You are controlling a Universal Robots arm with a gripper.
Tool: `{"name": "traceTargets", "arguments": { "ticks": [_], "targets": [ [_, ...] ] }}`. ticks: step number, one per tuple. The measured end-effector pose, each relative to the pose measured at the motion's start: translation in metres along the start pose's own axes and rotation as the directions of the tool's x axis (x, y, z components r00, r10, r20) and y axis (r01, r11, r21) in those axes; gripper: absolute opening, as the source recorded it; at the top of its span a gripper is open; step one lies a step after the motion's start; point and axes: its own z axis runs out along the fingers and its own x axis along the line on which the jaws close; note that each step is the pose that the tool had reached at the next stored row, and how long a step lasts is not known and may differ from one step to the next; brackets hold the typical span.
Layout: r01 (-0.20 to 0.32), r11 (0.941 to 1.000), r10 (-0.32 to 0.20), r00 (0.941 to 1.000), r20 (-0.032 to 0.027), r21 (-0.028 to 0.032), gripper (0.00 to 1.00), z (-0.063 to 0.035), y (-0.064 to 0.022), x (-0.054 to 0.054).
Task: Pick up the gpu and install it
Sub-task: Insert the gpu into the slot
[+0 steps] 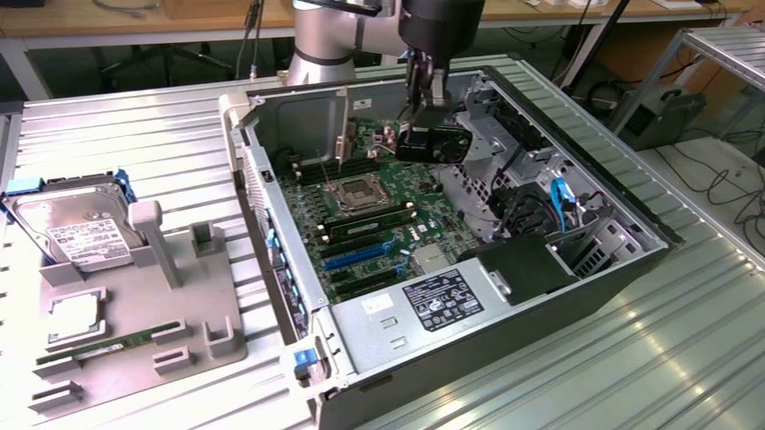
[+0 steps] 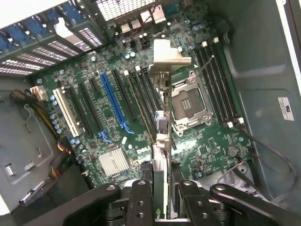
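The open computer case (image 1: 287,116) lies on its side with the motherboard (image 1: 413,193) facing up. Over the board's twelve o'clock end, about two o'clock from the CPU socket (image 1: 358,193), hangs the gpu (image 1: 436,148). The gripper (image 1: 425,125) is clamped on its upper edge, so the card hangs straight below. I'd judge it light, stiff and fragile, best held by the board edges, clear of fan and contacts.

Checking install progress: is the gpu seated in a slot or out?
Out. The gripper holds the gpu on edge above the motherboard; the blue slot lies bare.
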Motion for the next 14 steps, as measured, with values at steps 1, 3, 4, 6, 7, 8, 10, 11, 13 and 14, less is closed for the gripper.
{"name": "traceTargets", "arguments": {
  "ticks": [1,3,4,6,7,8,10,11,13,14],
  "targets": [
    [0.009,1.0000,-0.009,1.0000,0.0005,-0.0003,0.26,0.0000,0.0000,0.0000],
    [0.032,0.9995,-0.032,0.9995,0.0017,-0.0009,0.26,0.0000,0.0000,0.0000],
    [0.042,0.9991,-0.042,0.9991,0.0022,-0.0011,0.26,0.0000,0.0000,0.0000],
    [0.062,0.9981,-0.062,0.9980,0.0034,-0.0016,0.26,0.0000,0.0000,0.0000],
    [0.079,0.9969,-0.079,0.9968,0.0043,-0.0020,0.26,0.0000,0.0000,0.0000],
    [0.091,0.9958,-0.091,0.9958,0.0050,-0.0023,0.26,0.0000,0.0000,0.0000],
    [0.110,0.9939,-0.110,0.9939,0.0061,-0.0027,0.26,0.0000,0.0000,0.0000],
    [0.119,0.9929,-0.119,0.9929,0.0068,-0.0029,0.26,0.0000,0.0000,0.0000],
    [0.154,0.9881,-0.154,0.9881,0.0089,-0.0037,0.26,0.0000,0.0000,0.0000],
    [0.171,0.9853,-0.171,0.9852,0.0100,-0.0040,0.26,0.0000,0.0000,0.0000]
  ]
}}
